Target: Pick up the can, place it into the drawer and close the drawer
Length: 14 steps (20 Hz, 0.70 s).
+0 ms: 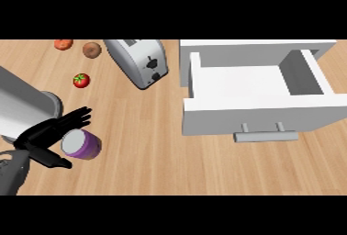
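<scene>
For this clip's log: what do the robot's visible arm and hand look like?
One limb shows, at the lower left: an angular, dark-grey mechanical forearm ending in a matte black hand with slender fingers and a thumb. No cables or markings are visible.

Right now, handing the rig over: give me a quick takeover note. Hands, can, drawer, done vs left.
Left hand: open, fingers spread beside the purple can, thumb below it; not closed round it, contact unclear.
Right hand: not in view.
Can: on the counter, lower left, not lifted.
Drawer: pulled open at right, nothing visible inside, handle facing the robot.
Done: the hand is at the can.
Left: grasp, lift, carry right, set the can in the drawer, push it closed.
Clutter: toaster and tomato lie up-counter, likely off the carry path.
</scene>
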{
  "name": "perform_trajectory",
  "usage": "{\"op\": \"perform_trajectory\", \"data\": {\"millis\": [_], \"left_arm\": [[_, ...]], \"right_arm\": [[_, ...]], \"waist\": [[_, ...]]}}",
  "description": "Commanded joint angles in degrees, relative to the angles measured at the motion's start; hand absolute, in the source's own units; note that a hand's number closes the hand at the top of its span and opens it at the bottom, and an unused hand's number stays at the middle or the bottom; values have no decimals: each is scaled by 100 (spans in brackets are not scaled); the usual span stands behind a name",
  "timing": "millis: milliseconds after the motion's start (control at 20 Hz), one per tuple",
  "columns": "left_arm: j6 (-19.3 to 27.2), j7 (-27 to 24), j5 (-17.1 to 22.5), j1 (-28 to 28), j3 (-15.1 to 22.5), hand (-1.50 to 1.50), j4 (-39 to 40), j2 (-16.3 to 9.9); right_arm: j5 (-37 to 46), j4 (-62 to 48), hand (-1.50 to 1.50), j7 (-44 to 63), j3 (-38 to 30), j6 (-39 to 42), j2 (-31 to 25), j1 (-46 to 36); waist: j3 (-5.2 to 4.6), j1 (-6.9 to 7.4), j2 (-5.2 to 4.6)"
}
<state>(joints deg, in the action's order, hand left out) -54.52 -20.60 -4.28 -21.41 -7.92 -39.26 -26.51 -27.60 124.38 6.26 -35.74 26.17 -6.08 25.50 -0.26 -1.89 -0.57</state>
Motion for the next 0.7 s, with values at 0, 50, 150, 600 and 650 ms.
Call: {"op": "perform_trajectory", "data": {"millis": [0, 50, 150, 600, 650], "left_arm": [[-533, -1008, -208, -202, 127, -150, 640, -36], [-496, -1322, -319, 61, 257, -150, 434, -52], [-295, -1465, -461, 52, 415, -150, 643, 72], [-346, -1645, -327, -205, 656, -150, 1165, 164], [-87, -1553, -303, -296, 634, -150, 1328, 368]], "right_arm": [[-84, -181, -150, -7, -81, 155, -110, -2], [58, 153, -150, -8, -26, 98, 95, 137], [-173, 133, -150, 125, -96, 10, -8, 27], [-34, 248, -150, 95, 4, 124, 244, 152], [-266, 181, -150, 232, -144, -6, 17, -30]], "waist": [[-7, -79, -29], [-2, -5, 4], [-9, -39, -13], [1, -4, 3], [-2, -14, -7]]}}
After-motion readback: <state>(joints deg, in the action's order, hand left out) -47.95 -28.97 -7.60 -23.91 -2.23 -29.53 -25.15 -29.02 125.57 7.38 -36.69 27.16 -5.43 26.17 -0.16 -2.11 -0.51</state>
